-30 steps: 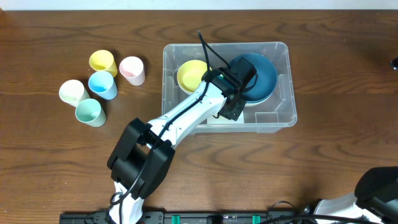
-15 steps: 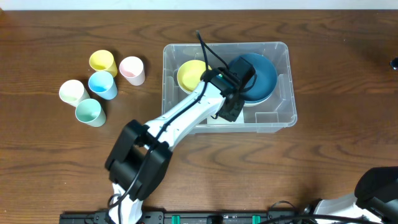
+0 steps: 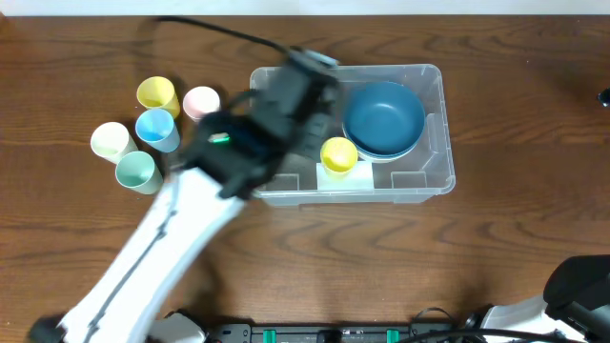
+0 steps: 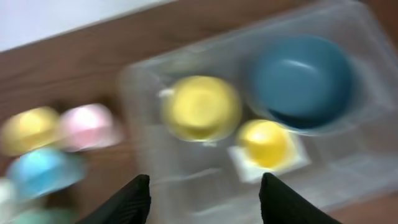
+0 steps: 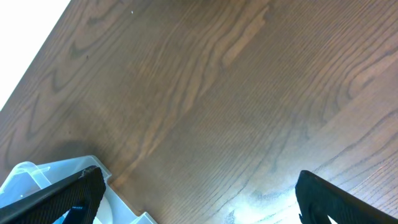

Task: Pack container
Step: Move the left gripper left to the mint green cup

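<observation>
- the large clear rectangular plastic bin [image 3: 434,133] sits on the brown wooden table [image 3: 496,248], right of the middle and toward the far side.
- a white label [image 4: 292,163] lies on the bin's bottom; any writing on it is too blurred to read.
- in the bin are two bowls: one round yellow bowl [image 4: 200,107] at the left and one round dark blue bowl [image 3: 383,119] at the right.
- one small yellow cup [image 3: 338,154] also stands in the bin on the white label, just near-left of the blue bowl.
- five cups stand together on the table left of the bin: a yellow cup [image 3: 157,93], a pink cup [image 3: 200,100], a light blue cup [image 3: 155,129], a white cup [image 3: 110,140] and a pale green cup [image 3: 136,171].
- the left gripper [image 4: 205,180] hangs over the left part of the bin, motion-blurred, its fingers apart with nothing between them.
- the right gripper [image 5: 200,180] is over bare wood, its fingers spread wide and empty.
</observation>
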